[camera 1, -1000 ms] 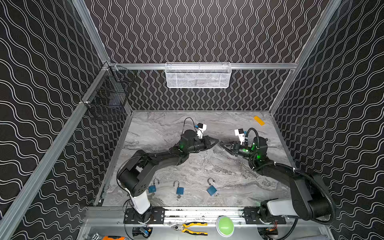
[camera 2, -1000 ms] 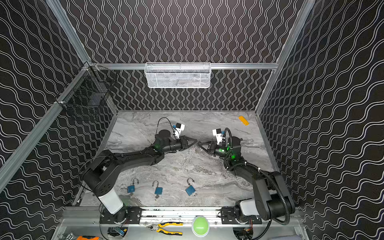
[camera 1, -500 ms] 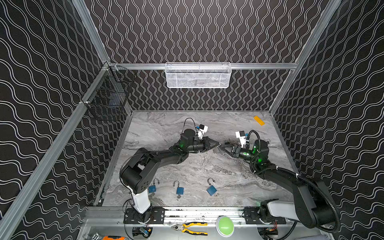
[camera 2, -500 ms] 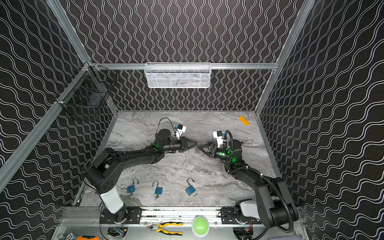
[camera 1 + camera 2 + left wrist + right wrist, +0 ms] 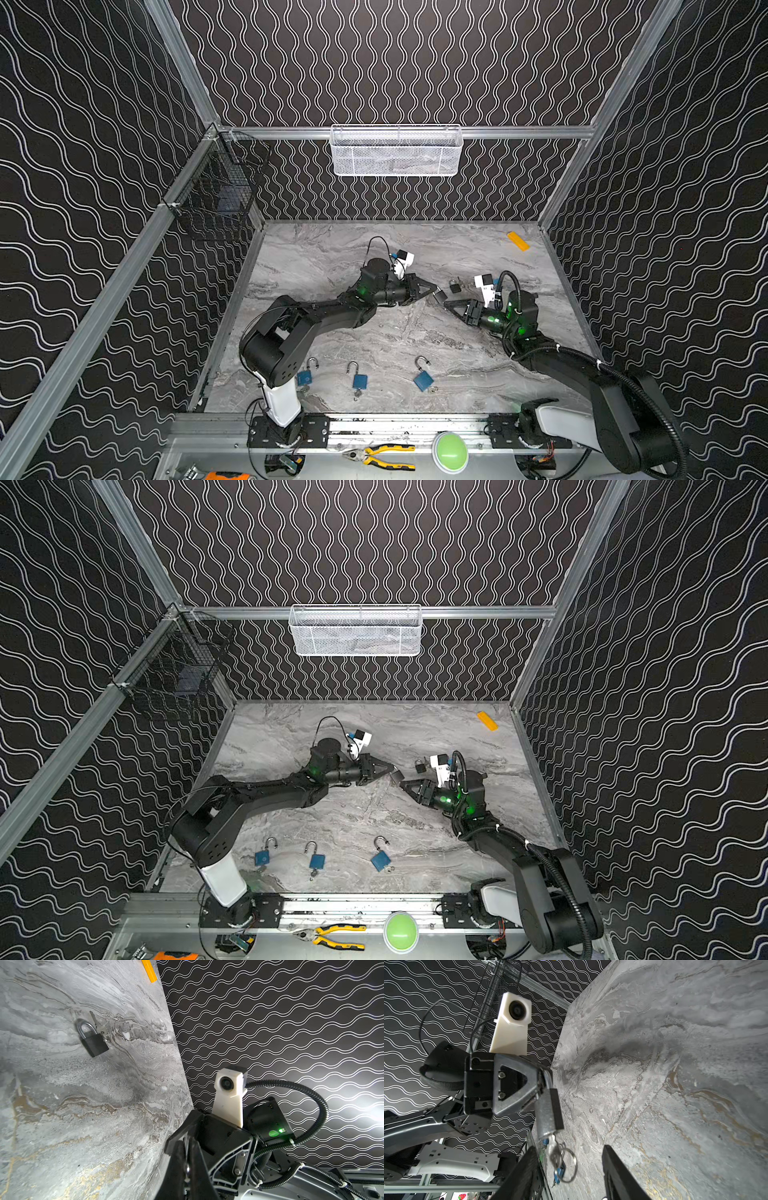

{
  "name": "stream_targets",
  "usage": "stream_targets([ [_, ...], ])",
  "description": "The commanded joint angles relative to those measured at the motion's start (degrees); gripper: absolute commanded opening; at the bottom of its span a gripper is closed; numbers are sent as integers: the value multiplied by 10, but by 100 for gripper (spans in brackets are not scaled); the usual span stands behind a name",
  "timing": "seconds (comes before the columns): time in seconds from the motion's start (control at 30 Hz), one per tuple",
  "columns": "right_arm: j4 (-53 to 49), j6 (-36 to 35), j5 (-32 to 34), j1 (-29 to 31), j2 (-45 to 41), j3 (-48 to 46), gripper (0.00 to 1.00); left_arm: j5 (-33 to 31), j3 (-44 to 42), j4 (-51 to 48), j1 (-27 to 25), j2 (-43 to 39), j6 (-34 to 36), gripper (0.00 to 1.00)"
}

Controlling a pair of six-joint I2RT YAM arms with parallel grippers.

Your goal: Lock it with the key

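Grey padlock [image 5: 548, 1112] pinched in L gripper [image 5: 543, 1084], key [image 5: 554, 1152] end toward spread R gripper [image 5: 568, 1148]

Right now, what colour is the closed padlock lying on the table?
Black body with a silver shackle; the padlock shows best in the left wrist view.

The left arm [image 5: 320, 316] stretches low and forward from its base, elbow bent. The left gripper [image 5: 435, 291] is pinched tight on a padlock [image 5: 548, 1113], gripping it by the shackle. The right arm [image 5: 565, 368] reaches in from the opposite side, also low. The right gripper [image 5: 451, 306] points at the left one, just short of it, jaws parted and holding nothing.
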Motion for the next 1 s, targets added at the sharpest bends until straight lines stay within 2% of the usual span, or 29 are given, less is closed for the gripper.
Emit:
stream_targets([
  [0.0, 80, 26, -9, 0, 9, -14, 49, 2, -3, 29, 1, -5, -1, 0],
  [0.3, 135, 59, -22, -1, 19, -21, 46, 0, -8, 40, 1, -4, -3, 0],
  [0.73, 206, 94, -45, -1, 55, -30, 31, 2, -11, 47, 1, -1, -6, 0],
  [0.97, 210, 96, -47, -1, 64, -27, 23, 3, -9, 51, 1, 4, -9, 0],
])
